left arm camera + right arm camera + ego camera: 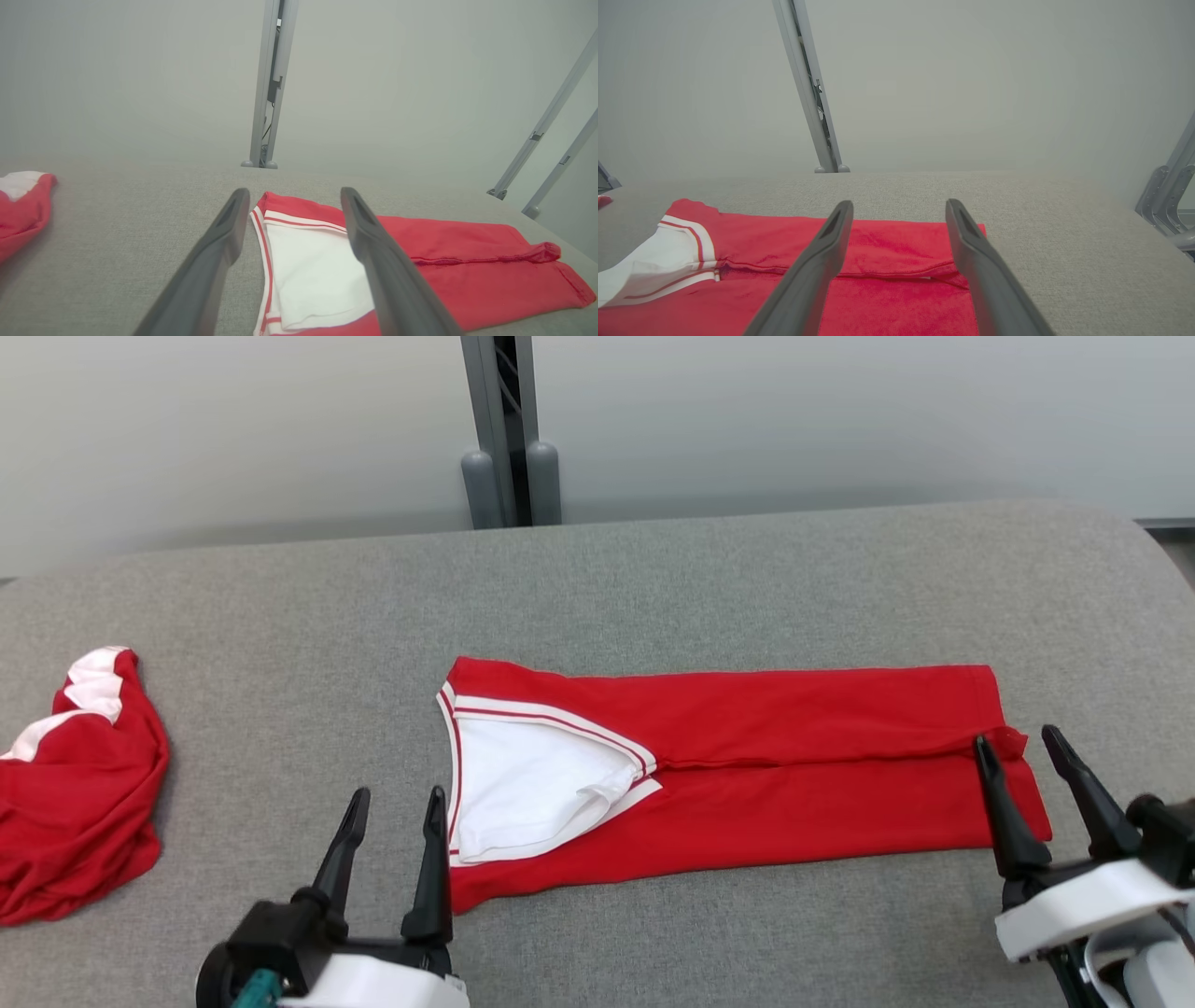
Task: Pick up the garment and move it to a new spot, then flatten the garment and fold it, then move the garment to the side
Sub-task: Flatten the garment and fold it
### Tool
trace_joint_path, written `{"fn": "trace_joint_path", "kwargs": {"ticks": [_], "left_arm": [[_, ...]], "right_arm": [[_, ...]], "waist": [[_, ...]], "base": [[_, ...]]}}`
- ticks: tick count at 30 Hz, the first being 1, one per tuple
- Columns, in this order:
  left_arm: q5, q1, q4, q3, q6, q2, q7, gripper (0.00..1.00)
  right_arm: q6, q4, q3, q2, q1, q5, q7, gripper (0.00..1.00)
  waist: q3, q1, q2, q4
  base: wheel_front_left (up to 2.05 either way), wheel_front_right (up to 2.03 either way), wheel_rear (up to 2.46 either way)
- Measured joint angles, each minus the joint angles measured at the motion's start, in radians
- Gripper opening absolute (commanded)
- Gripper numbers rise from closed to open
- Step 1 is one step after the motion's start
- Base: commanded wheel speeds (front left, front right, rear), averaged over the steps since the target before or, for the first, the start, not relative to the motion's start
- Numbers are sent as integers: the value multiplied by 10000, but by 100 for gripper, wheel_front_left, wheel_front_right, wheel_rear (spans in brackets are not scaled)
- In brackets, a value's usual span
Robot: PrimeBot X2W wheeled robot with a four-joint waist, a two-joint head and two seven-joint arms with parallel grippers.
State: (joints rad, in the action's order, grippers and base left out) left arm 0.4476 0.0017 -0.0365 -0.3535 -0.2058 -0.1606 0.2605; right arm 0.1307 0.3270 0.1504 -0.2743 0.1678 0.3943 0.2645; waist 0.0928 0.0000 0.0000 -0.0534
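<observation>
The red garment (pixel 747 756) lies folded into a long strip across the middle of the grey surface (pixel 653 579), with its white, red-striped neckline at the left end. The left gripper (pixel 397 795) hovers just beside that neckline end, fingers spread wide and holding nothing. The right gripper (pixel 1018 735) sits at the strip's right end, likewise spread and empty. A second red and white garment (pixel 75 803) lies bunched well apart at the surface's left edge

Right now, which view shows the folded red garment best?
The head view: the folded garment lies whole, end to end. The left wrist view shows mostly its collar end; the right wrist view, its other end.
</observation>
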Motion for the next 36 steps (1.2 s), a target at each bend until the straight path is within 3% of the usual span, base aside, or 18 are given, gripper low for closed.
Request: {"fn": "trace_joint_path", "kwargs": {"ticks": [15,22,28,36], "left_arm": [[-1969,1343,533,811,451,882,10,100],[-2433,1239,550,834,784,1039,10,100],[-2709,913,418,719,1097,1068,10,100],[-2815,555,228,587,1344,1091,10,100]], "right_arm": [[2,-476,-627,706,-1322,-144,-2,100],[0,2056,-1348,686,234,1457,-366,100],[0,4144,-1770,525,2014,1808,-965,100],[0,6387,-1814,433,3579,1620,-961,100]], "waist": [[-388,0,0,-18],[63,0,0,-12],[592,0,0,120],[1171,0,0,369]], "base": [[0,0,0],[0,0,0],[0,0,0],[0,0,0]]}}
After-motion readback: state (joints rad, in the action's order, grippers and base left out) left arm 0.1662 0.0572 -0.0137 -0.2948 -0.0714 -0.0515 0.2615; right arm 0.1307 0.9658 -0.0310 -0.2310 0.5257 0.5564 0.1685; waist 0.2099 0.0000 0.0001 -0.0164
